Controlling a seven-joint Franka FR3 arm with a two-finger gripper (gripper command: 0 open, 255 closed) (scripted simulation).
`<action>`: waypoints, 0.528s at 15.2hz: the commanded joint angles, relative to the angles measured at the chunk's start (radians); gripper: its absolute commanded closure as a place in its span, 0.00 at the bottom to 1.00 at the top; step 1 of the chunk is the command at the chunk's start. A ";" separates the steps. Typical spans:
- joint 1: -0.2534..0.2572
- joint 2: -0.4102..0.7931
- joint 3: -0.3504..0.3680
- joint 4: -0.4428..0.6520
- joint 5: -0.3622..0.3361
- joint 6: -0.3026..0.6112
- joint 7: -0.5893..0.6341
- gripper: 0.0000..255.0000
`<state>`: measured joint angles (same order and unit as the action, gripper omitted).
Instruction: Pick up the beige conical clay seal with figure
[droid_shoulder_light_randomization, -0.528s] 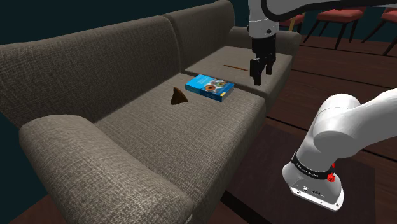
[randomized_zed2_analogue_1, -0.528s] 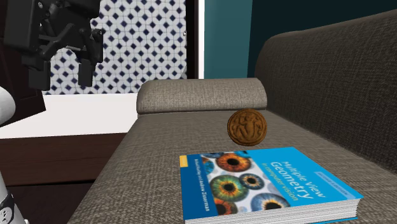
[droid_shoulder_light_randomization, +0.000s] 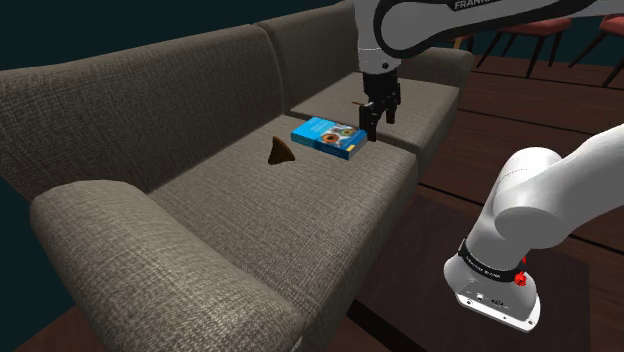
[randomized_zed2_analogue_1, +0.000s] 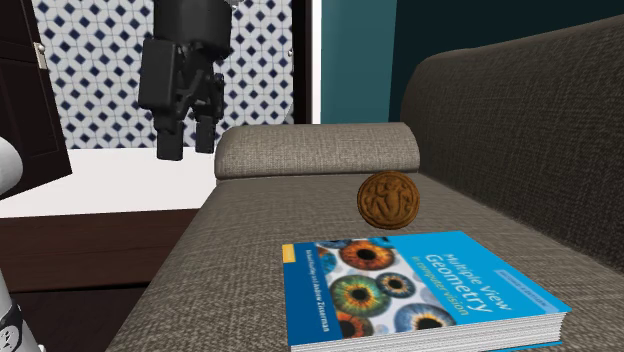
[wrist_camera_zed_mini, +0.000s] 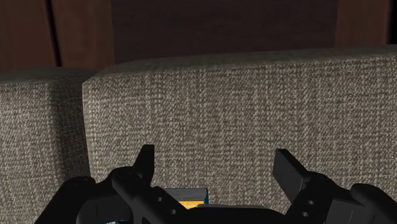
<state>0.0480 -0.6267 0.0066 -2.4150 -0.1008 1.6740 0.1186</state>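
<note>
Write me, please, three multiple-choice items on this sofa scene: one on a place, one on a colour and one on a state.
1. Where does the brown seal lie?
A) on the sofa seat, beside the book
B) on top of the book
C) on the floor

2. What colour is most of the book's cover?
A) red
B) blue
C) green

3. How is the gripper?
A) open, holding nothing
B) shut on the seal
C) shut on the book

Answers:
1 A: the shoulder view shows it on the seat, apart from the book.
2 B: the cover is blue, with pictures of eyes.
3 A: in the wrist view the fingers stand apart and clasp nothing.
</note>
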 joint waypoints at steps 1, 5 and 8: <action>0.006 0.057 0.019 0.026 -0.005 0.056 0.021 0.00; 0.016 0.175 0.062 0.079 -0.024 0.164 0.073 0.00; 0.020 0.268 0.093 0.132 -0.049 0.233 0.115 0.00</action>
<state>0.0680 -0.3971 0.0914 -2.3062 -0.1397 1.8810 0.2218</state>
